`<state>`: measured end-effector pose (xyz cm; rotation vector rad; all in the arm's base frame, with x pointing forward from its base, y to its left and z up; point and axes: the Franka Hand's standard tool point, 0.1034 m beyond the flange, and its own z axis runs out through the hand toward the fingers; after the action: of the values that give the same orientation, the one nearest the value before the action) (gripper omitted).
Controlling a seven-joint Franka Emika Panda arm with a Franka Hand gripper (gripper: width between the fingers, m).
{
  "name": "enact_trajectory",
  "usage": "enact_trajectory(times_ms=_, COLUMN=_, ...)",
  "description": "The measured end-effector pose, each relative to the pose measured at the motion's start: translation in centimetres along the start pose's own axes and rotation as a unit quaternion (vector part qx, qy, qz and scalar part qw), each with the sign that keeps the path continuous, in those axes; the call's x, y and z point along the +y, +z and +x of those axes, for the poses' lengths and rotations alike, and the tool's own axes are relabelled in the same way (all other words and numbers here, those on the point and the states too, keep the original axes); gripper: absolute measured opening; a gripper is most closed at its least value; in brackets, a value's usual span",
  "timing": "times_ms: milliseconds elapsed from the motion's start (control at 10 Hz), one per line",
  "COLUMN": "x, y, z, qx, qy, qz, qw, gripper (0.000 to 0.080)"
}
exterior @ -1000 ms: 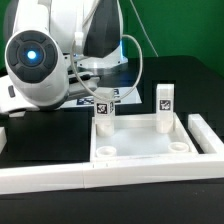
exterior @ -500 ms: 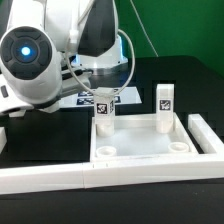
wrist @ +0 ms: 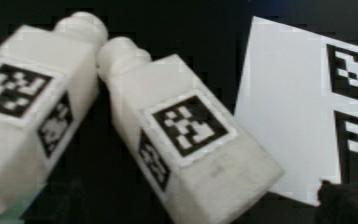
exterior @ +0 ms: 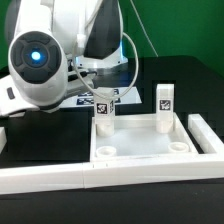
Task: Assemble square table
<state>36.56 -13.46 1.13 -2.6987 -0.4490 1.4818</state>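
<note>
The square table's white slab (exterior: 140, 150) lies flat with its rim up. Two tagged white legs (exterior: 103, 113) (exterior: 165, 102) stand upright in its far corners. In the wrist view two more tagged white legs (wrist: 43, 90) (wrist: 190, 130) lie side by side on the black table. My gripper (wrist: 185, 208) hovers over them, open. One dark fingertip (wrist: 345, 203) shows beside the nearer leg and does not touch it; the other blends into the dark. In the exterior view the arm's body (exterior: 45, 60) hides the gripper and the lying legs.
The marker board (wrist: 327, 90) lies right beside the lying legs; its edge also shows behind the arm as the marker board (exterior: 85, 101). The white border wall (exterior: 60, 177) runs along the front, and its other run (exterior: 205, 135) lies along the exterior view's right of the slab.
The arm's body swung slightly toward the exterior view's left, then came back. The slab and the two standing legs have not moved.
</note>
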Motion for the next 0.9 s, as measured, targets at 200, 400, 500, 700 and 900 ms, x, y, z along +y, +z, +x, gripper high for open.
enact_trajectory(times_ms=200, x=-0.62, y=1.38, z=0.00, qx=-0.005, qy=-0.005, qz=0.000, qw=1.000, gripper=0.0649)
enact_trajectory(times_ms=400, x=-0.61, y=1.72, z=0.15, qx=0.001, qy=-0.014, qz=-0.002, qw=1.000, gripper=0.0649)
enact_trajectory(times_ms=500, x=-0.63, y=1.69, z=0.17, qx=0.001, qy=-0.015, qz=-0.002, qw=1.000, gripper=0.0649)
enact_trajectory(times_ms=700, x=-0.65, y=1.66, z=0.20, qx=0.001, qy=-0.015, qz=-0.003, qw=1.000, gripper=0.0373)
enact_trajectory(times_ms=900, x=-0.71, y=1.64, z=0.23, qx=0.001, qy=-0.016, qz=-0.004, qw=1.000, gripper=0.0304)
